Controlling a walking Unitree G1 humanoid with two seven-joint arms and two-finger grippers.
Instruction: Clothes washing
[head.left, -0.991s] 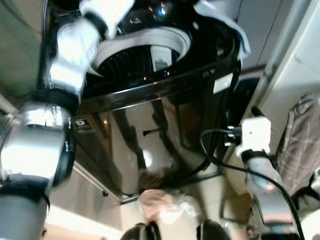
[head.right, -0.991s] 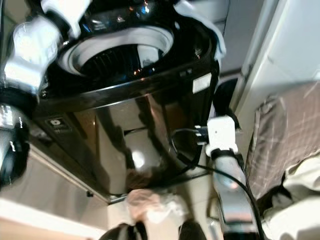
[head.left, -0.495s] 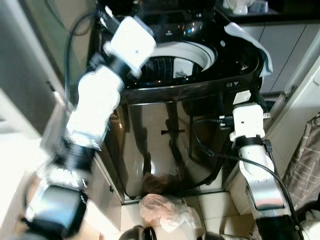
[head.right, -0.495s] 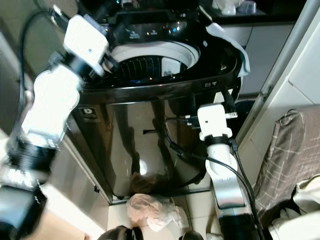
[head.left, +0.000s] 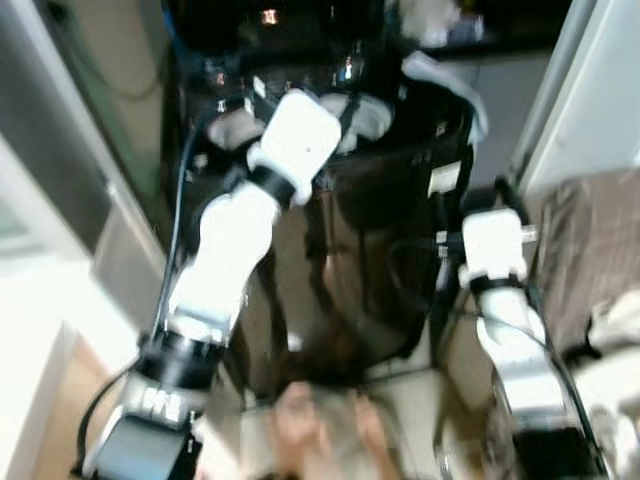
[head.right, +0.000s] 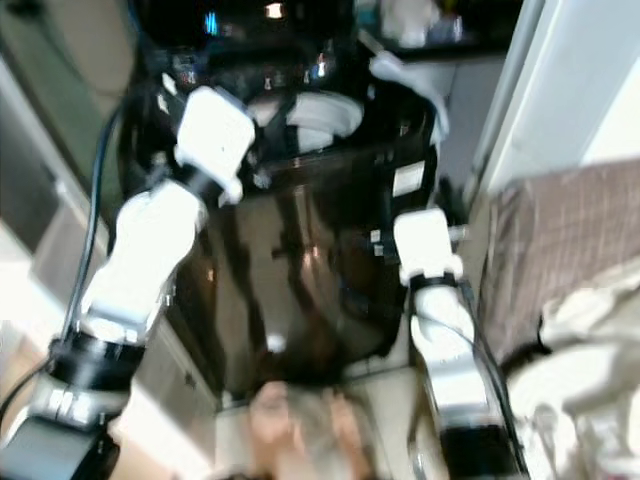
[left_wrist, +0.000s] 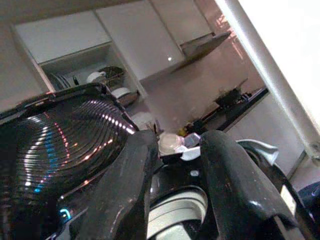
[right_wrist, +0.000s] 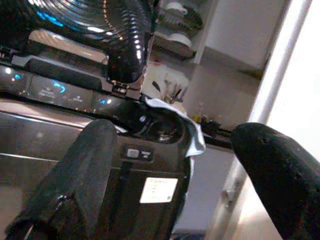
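The two eye views look forward and down from the robot's head at a black washing machine (head.left: 370, 230) standing near, both blurred; they share the machine's front, its open top and both white arms. The left wrist view looks from the machine's top edge upward along the left pincer (left_wrist: 172, 190), past the raised lid (left_wrist: 55, 150) toward far kitchen cabinets. The right wrist view looks from near the machine's right front corner, along the right pincer (right_wrist: 170, 200), up at the control panel (right_wrist: 55, 90) and a white cloth (right_wrist: 187, 127) draped over the far right corner, which the eye views also show.

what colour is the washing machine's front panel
Glossy black, mirror-like; the washing machine's front panel shows best in the right eye view.
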